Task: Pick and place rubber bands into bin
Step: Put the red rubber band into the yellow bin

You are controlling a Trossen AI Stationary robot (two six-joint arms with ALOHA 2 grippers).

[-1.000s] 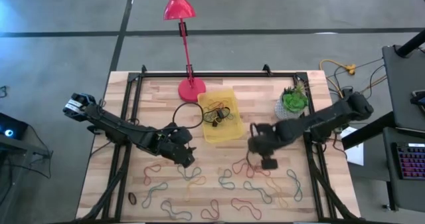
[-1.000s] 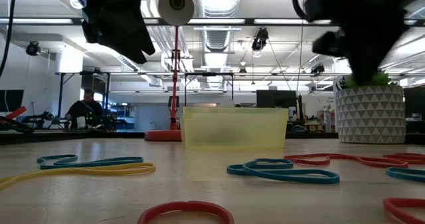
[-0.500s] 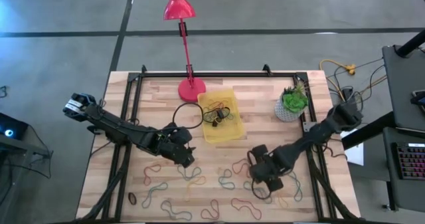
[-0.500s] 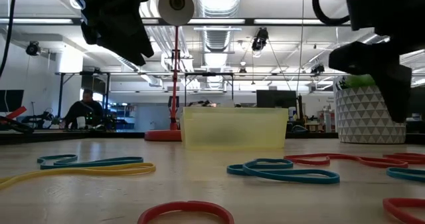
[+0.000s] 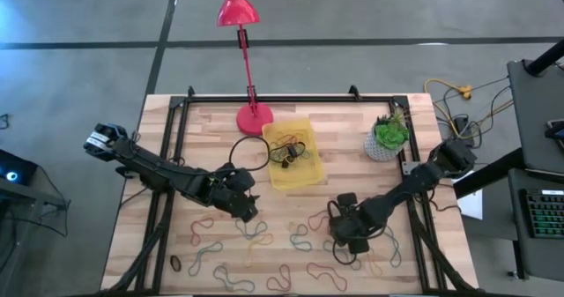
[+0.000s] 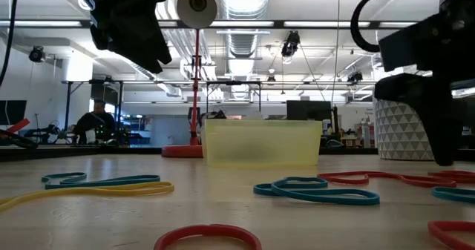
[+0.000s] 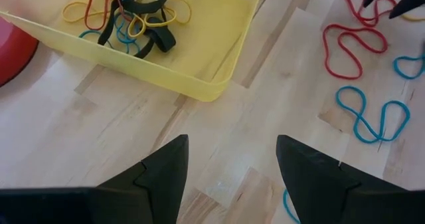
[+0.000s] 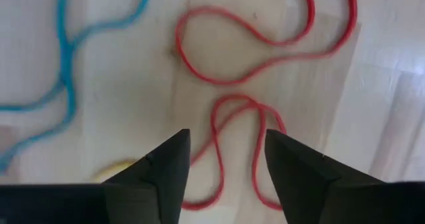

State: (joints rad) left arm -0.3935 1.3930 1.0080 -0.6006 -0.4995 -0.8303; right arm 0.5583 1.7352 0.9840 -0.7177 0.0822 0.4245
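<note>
Your right gripper (image 8: 222, 167) hangs jaws apart straight over a red rubber band (image 8: 236, 144) in the back row of bands, its loop running lengthwise between them, closer than the left gripper (image 7: 229, 174), also open.

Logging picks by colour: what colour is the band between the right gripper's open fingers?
Red, clearest in the right wrist view, lying between the right gripper's fingers.

A red rubber band (image 8: 242, 141) is seen between the parted fingers (image 8: 166, 171) of the right gripper (image 8: 222, 167). A blue rubber band (image 8: 66, 58) is laid beside it on the desk (image 8: 385, 84).
</note>
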